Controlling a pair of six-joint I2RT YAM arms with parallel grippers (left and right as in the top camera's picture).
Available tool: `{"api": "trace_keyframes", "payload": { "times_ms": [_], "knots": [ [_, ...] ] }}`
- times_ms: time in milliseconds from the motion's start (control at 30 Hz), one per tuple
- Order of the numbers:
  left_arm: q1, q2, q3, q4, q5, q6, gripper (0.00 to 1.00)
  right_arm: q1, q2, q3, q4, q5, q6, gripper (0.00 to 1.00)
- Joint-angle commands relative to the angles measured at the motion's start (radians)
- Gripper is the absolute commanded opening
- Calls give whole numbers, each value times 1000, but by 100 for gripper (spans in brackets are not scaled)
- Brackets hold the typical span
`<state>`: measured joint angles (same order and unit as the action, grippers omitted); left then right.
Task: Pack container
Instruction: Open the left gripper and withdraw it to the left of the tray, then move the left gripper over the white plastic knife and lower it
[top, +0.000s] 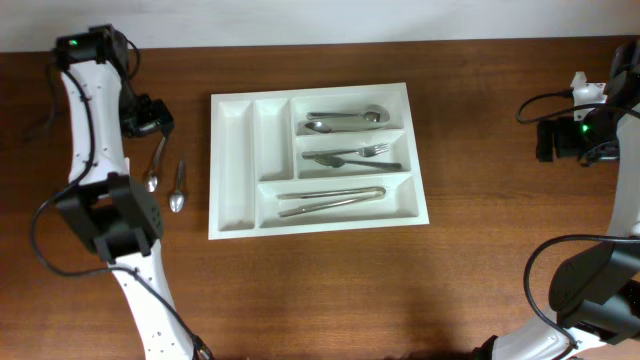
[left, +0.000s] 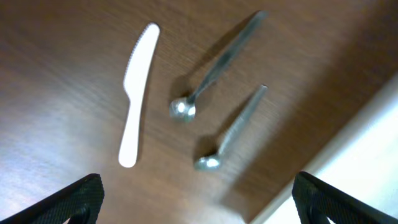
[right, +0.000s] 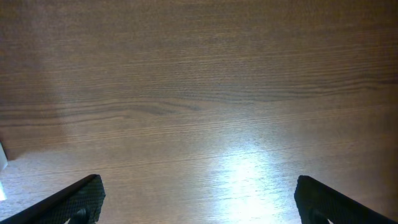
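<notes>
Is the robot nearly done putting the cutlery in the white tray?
Partly. Done: the container already holds cutlery in its three long compartments; its two narrow ones look empty. In hand: nothing, the left gripper and right gripper are both open. Left: a metal spoon, a second spoon and a white plastic knife lie on the table beside it.

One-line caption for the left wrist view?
Open left gripper above a white knife and two metal spoons on the table.
</notes>
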<state>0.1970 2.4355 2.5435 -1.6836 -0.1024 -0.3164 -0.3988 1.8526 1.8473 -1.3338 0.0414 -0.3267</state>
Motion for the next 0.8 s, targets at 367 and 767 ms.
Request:
{"api": "trace_keyframes", "payload": {
  "times_ms": [367,767],
  "knots": [
    [86,-519,-580,118,-167,91,99,-1,2,-3,0,8,-6,99],
    [155,-521,-813,421,38,491,99,-1,2,-3,0,8,-6,99]
  ]
}}
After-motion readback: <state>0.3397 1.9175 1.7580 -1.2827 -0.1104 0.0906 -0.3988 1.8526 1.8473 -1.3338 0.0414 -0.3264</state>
